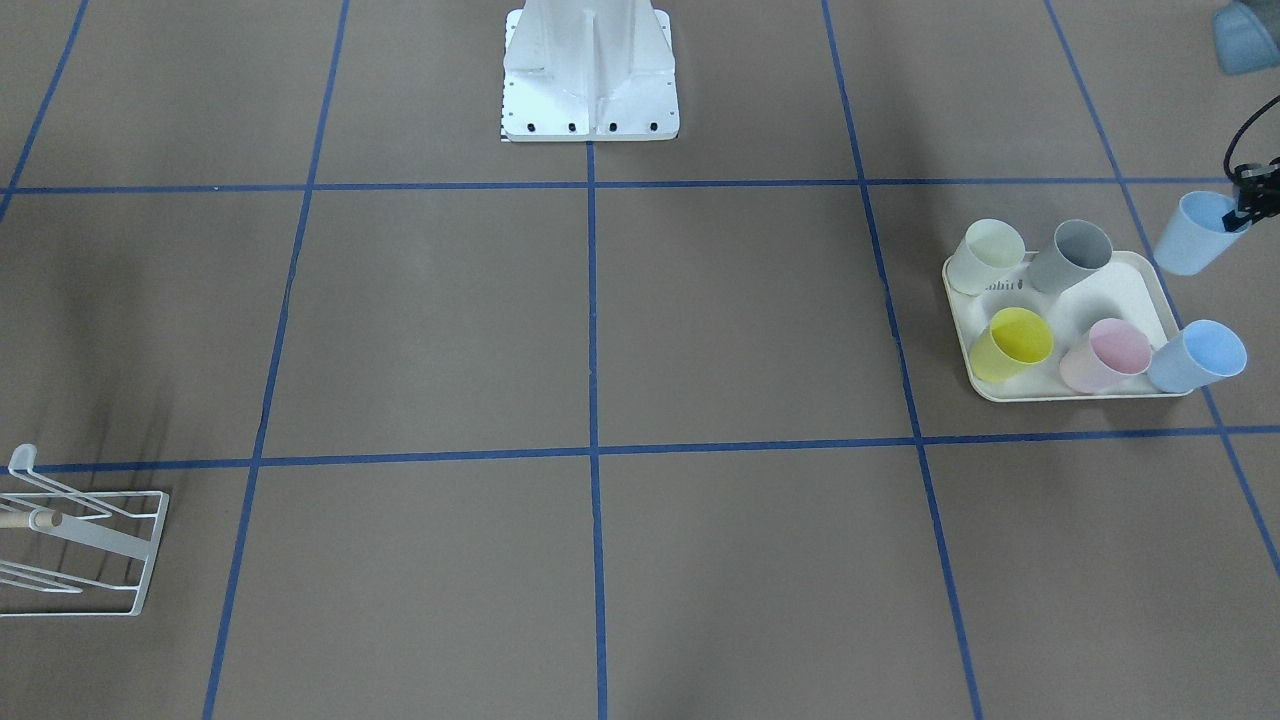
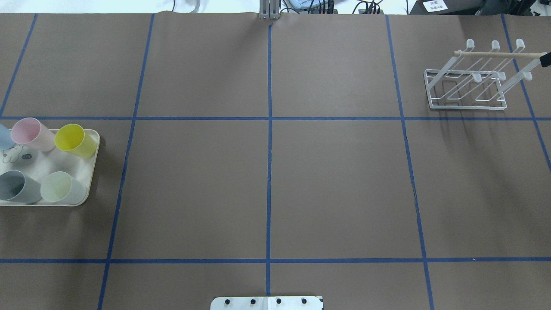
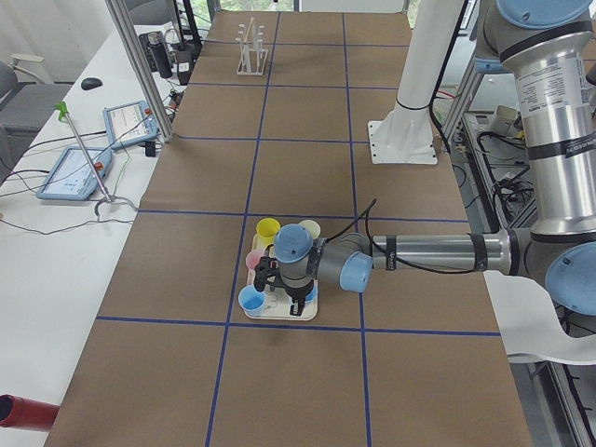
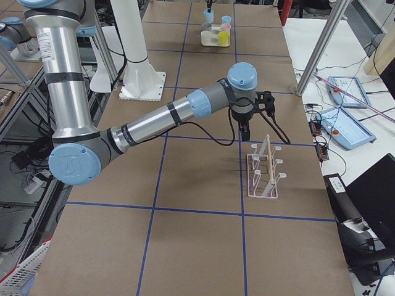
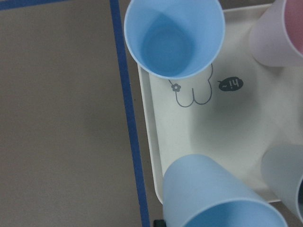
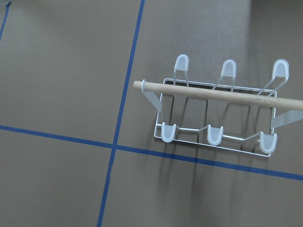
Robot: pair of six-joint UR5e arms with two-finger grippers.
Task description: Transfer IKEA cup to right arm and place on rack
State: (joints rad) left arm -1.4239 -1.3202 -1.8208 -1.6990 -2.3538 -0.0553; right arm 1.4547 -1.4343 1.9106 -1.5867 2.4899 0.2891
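At the right edge of the front-facing view, the left gripper [image 1: 1248, 205] pinches the rim of a tilted light-blue IKEA cup [image 1: 1192, 238] near the rabbit-print tray [image 1: 1075, 305]. The white wire rack [image 1: 90, 545] stands lower left on the desk [image 1: 450, 320]. Overhead, the rack sits upper right. From the right-end camera, the right gripper [image 4: 245, 131] hangs above the rack; I cannot tell whether it is open or closed. Left wrist camera: held cup at bottom centre.

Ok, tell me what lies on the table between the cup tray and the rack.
Nothing: in the overhead view only bare brown table with blue tape lines separates tray and rack.
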